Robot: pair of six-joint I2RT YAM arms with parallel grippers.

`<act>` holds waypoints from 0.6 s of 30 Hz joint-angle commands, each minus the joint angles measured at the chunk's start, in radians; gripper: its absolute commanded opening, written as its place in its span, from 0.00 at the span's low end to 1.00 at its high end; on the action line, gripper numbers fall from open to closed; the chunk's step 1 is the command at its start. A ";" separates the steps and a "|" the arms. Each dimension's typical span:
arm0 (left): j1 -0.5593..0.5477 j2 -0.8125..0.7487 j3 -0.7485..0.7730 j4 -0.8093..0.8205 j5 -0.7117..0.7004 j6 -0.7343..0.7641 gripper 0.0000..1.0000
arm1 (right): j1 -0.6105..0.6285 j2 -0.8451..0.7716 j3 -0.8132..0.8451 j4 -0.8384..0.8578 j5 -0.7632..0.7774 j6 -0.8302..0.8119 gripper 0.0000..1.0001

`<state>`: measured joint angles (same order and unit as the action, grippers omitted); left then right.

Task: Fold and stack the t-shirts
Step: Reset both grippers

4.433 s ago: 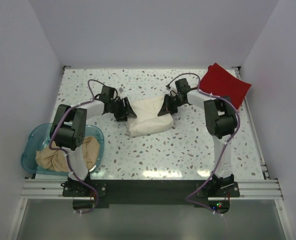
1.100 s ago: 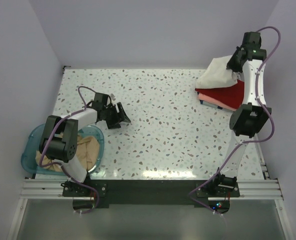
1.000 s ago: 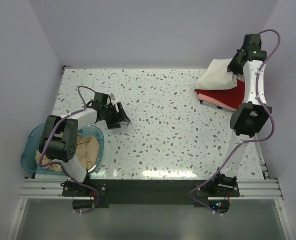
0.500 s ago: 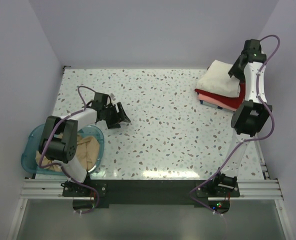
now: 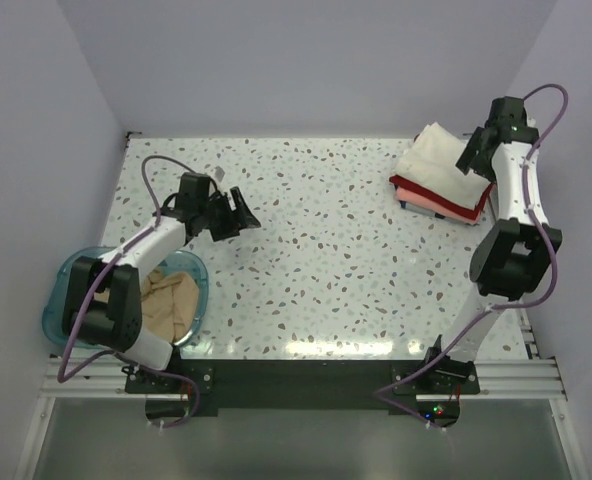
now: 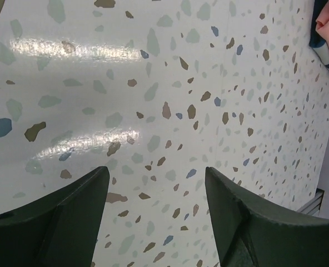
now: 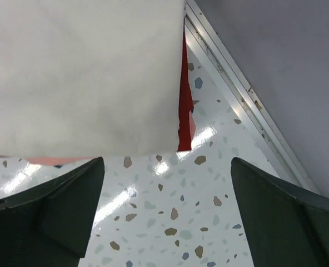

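The right gripper (image 5: 473, 160) has just let go, jaws now wide apart beside the folded cream-white t-shirt (image 5: 436, 152), newly laid atop the red t-shirt (image 5: 456, 197) and salmon pink t-shirt (image 5: 419, 203) at the table's (image 5: 356, 260) far right. The tan-beige t-shirt (image 5: 168, 306) waits crumpled in the blue tub (image 5: 56, 300), near left. The left gripper (image 5: 239, 212) hovers nearby, jaws apart and empty, with no obstacle apparent between.

Ahead of our left gripper (image 6: 156, 173) and between its spread fingers we find only open table (image 6: 153, 67). Just ahead of our right gripper (image 7: 167, 164) the stacked t-shirts (image 7: 81, 72) bar the way, and the wall (image 7: 287, 61) crowds close on one side.
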<state>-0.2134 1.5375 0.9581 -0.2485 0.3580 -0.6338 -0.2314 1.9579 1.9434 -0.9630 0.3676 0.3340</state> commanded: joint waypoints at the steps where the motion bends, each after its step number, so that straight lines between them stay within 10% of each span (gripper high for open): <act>1: -0.020 -0.057 0.030 0.035 -0.030 0.022 0.75 | 0.010 -0.190 -0.108 0.101 -0.110 -0.049 0.99; 18: -0.135 -0.299 -0.088 0.101 -0.278 -0.029 0.76 | 0.466 -0.626 -0.883 0.460 -0.556 -0.062 0.99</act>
<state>-0.3363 1.2911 0.8967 -0.2035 0.1654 -0.6434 0.1989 1.3937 1.1263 -0.6117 -0.1024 0.2611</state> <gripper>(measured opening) 0.756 0.987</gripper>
